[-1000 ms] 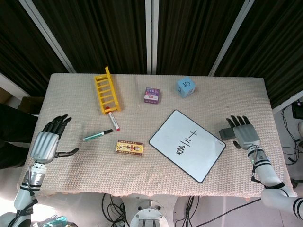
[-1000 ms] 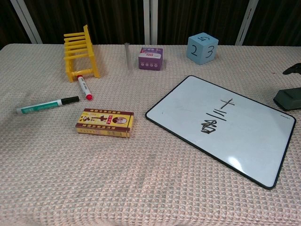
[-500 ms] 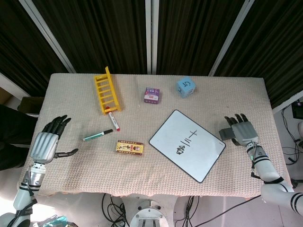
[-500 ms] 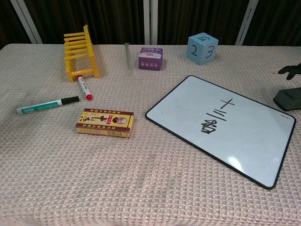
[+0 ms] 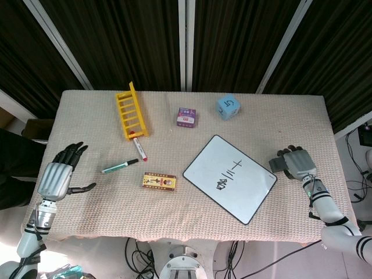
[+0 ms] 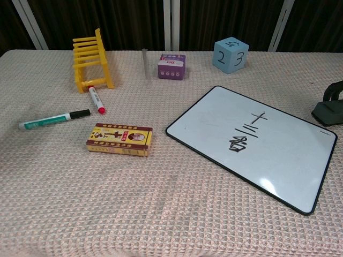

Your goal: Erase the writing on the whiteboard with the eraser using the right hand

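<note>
The whiteboard (image 5: 230, 178) lies tilted at the table's right centre, with black writing (image 5: 229, 172) in its middle; the chest view shows the whiteboard (image 6: 257, 144) and its writing (image 6: 245, 135) too. The dark grey eraser (image 5: 278, 164) sits on the cloth just right of the board, also seen as the eraser (image 6: 328, 112) at the chest view's right edge. My right hand (image 5: 296, 163) lies over the eraser's right part with its fingers curled down onto it; one finger (image 6: 334, 91) arcs to the eraser's top. Whether it grips is hidden. My left hand (image 5: 58, 174) hovers open at the table's left edge.
A black-capped green marker (image 5: 120, 166), a red marker (image 5: 140, 149), a yellow ladder toy (image 5: 131, 110) and a yellow card box (image 5: 159, 181) lie left of the board. A purple box (image 5: 186, 116) and a blue number cube (image 5: 228, 106) stand behind it.
My right hand's fingers have curled down over the eraser from an outstretched pose. The eraser, whiteboard and left hand have not moved.
</note>
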`<state>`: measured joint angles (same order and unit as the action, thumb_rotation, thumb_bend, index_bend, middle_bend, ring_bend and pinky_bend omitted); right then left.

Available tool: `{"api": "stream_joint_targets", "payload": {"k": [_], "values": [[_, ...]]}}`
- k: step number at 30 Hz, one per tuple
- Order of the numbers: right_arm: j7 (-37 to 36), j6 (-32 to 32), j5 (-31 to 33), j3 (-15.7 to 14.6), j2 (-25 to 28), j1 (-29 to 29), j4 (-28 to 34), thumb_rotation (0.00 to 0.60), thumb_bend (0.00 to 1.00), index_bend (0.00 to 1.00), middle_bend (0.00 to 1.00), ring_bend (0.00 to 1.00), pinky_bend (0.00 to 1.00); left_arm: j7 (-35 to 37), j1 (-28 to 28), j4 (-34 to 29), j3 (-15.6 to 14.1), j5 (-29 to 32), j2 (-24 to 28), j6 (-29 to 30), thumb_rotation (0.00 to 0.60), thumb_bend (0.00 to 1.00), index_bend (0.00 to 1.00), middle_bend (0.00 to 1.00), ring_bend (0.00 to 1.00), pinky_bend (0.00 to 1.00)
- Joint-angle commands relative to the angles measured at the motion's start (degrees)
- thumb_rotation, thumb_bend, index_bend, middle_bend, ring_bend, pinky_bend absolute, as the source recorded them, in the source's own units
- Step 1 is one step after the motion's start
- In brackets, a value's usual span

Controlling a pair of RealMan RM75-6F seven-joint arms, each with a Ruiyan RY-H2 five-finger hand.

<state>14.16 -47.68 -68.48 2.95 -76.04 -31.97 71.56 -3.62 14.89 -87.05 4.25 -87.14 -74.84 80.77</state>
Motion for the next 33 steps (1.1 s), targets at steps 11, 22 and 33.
{"api": "stream_joint_targets", "payload": {"k": [11,22,33], "values": [[-2.9,-4.7,-5.0,-0.2,-1.3,1.0,-1.6,0.600,0.31,0.61,0.51,0.42,0.48,0.9,-0.2,0.5,-0.3,-0.1,0.2,0.2,0.468,0.00,0.11,0.07,0.09,0.21],[-14.9,-18.9,-23.6,-4.7,-1.0,2.8,-1.2,0.600,0.35,0.88,0.71,0.61,0.74,2.6,-1.2,1.4,-1.1,-0.6,-0.5,1.5,0.478,0.00,0.11,0.07,0.09,0.21],[-7.1,-19.5,-32.0,-10.3,-0.2,3.4,5.8,0.600,0.35,0.92,0.74,0.64,0.78,3.8,-2.1,2.2,-1.2,-0.6,0.1,2.6,0.476,0.00,0.11,0.07,0.09,0.21]]}}
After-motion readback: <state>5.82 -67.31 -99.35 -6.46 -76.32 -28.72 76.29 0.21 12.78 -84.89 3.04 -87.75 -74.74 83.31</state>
